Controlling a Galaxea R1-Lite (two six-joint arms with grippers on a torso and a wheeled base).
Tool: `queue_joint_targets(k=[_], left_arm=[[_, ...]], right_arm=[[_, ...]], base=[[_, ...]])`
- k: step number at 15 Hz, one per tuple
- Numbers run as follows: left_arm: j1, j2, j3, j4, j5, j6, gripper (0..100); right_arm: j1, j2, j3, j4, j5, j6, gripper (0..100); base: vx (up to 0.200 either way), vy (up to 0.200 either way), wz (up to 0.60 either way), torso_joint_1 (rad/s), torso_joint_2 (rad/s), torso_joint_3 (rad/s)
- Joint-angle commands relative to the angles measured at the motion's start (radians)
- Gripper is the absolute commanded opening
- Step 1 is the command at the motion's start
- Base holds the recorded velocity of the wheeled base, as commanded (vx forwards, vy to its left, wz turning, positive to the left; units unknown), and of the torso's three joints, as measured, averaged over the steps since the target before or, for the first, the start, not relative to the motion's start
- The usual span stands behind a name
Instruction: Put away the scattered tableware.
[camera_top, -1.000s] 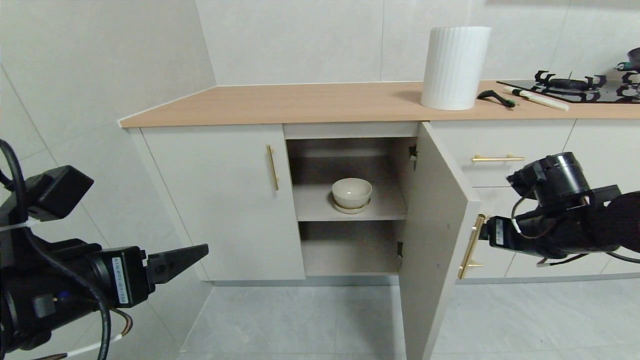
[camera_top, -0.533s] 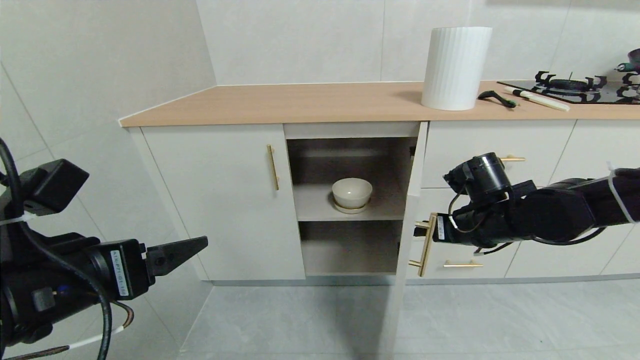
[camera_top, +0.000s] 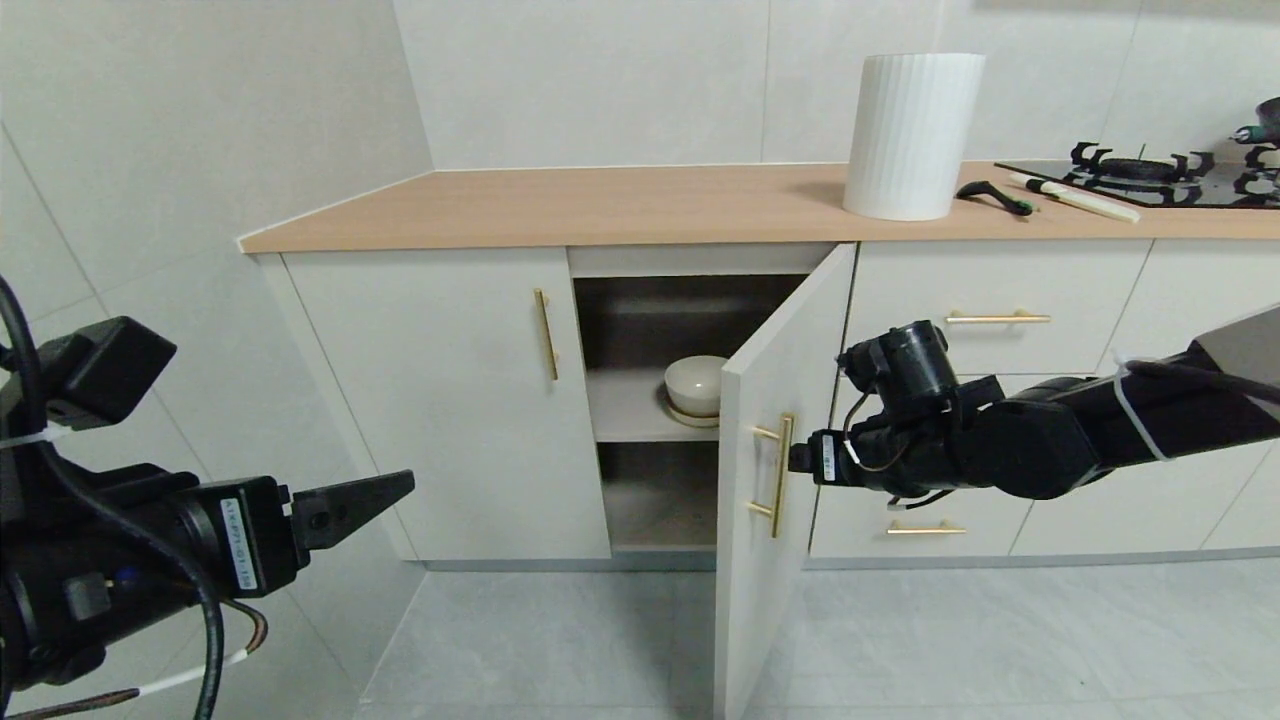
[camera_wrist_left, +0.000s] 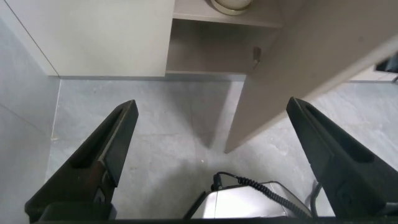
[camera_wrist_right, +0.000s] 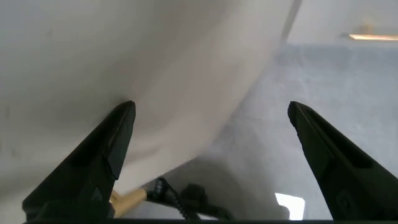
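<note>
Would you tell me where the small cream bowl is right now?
In the head view, the small cream bowl sits on the cabinet's middle shelf, partly hidden behind the half-shut white door.

readable text: none | label (camera_top: 234, 543) on left pincer (camera_top: 400, 487): print too small

Cream bowl (camera_top: 693, 385), off-white cabinet door (camera_top: 770, 385), gold handle (camera_top: 778, 476), white ribbed canister (camera_top: 912, 135)

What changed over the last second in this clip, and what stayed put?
The cabinet door swung from wide open to about half closed, toward the robot's left. The right gripper, open, travelled left with it and is now at the door's gold handle. The left gripper, the bowl on its shelf and the white ribbed container on the counter stayed put.
</note>
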Motion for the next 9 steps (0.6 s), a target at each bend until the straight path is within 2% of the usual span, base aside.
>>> queue_joint_targets(k=[1,9], left_arm=[[0.000,0.001,-0.001,0.000,-0.001,0.000,100],[0.000,0.010,0.002,0.001,-0.001,0.000,100]], right_arm=[[0.003,0.050,0.000,-0.024,-0.002,0.001,100],[0.003,0.079,0.000,-0.113,-0.003,0.036,100]], base=[[0.000,0.000,0.00,0.000,0.00,0.000],[0.000,0.000,0.00,0.000,0.00,0.000]])
